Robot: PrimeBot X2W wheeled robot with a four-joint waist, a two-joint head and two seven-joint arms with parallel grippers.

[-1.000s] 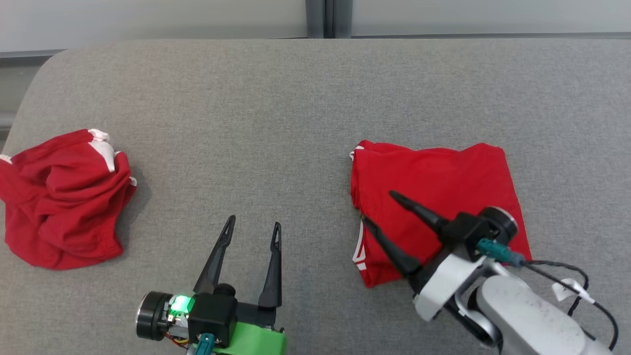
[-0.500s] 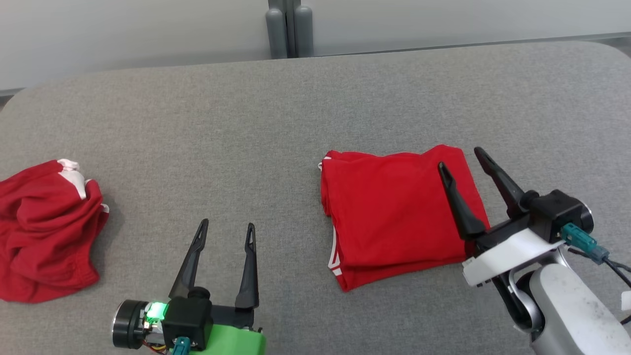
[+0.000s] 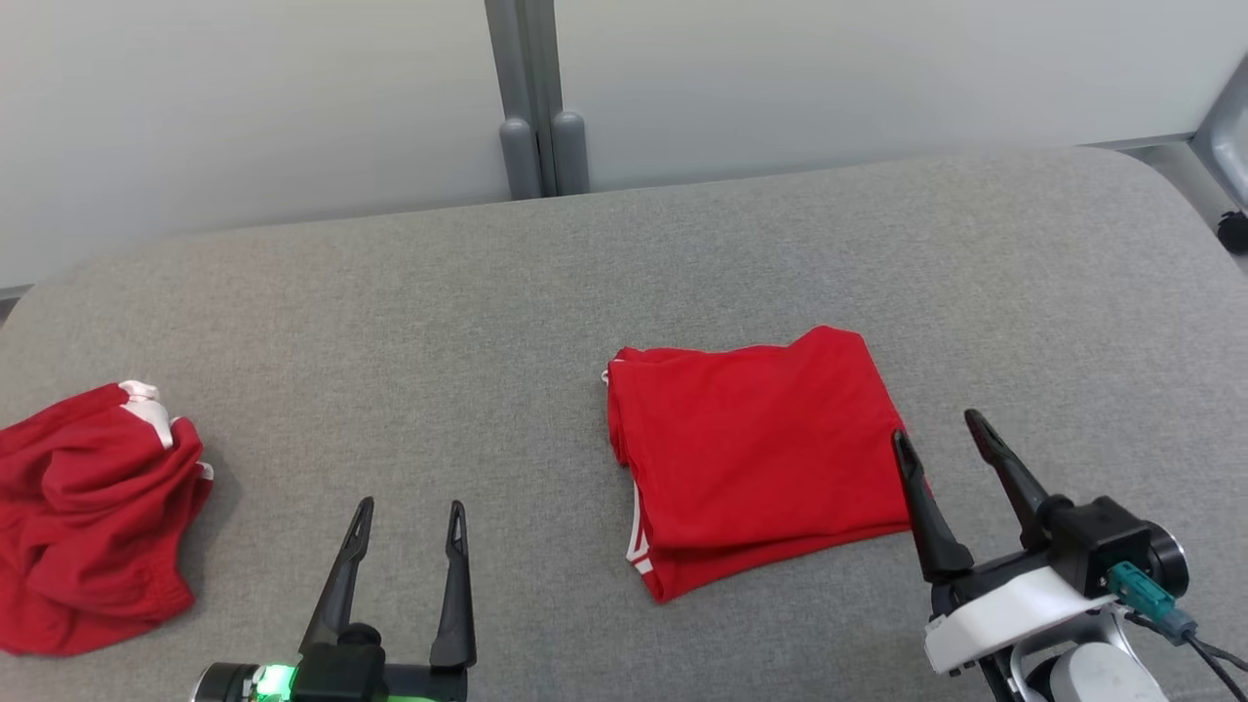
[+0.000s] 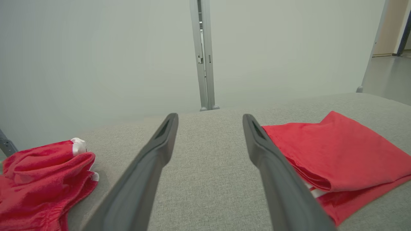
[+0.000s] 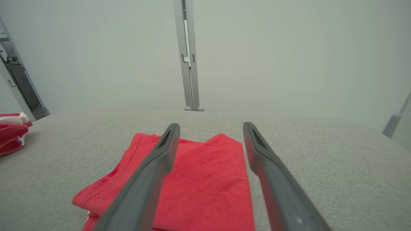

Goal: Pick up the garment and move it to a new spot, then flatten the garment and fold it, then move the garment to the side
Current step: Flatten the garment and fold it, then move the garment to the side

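Observation:
A folded red garment (image 3: 760,448) with a white-striped hem lies flat on the grey table (image 3: 487,322), right of centre; it also shows as the red garment (image 4: 337,150) at the right of the left wrist view and the red garment (image 5: 205,179) under the fingers in the right wrist view. My right gripper (image 3: 941,439) hovers open at the garment's near right corner, holding nothing. My left gripper (image 3: 409,512) is open over bare table, well left of the garment.
A second red garment (image 3: 88,517) with white trim lies crumpled at the table's left edge, also seen as a crumpled heap (image 4: 41,179). A pale wall with a grey post (image 3: 531,97) runs behind the table.
The head camera has tilted up, showing more wall. My right gripper has drawn back off the folded garment, from over its left part to its near right corner. The left gripper has moved slightly.

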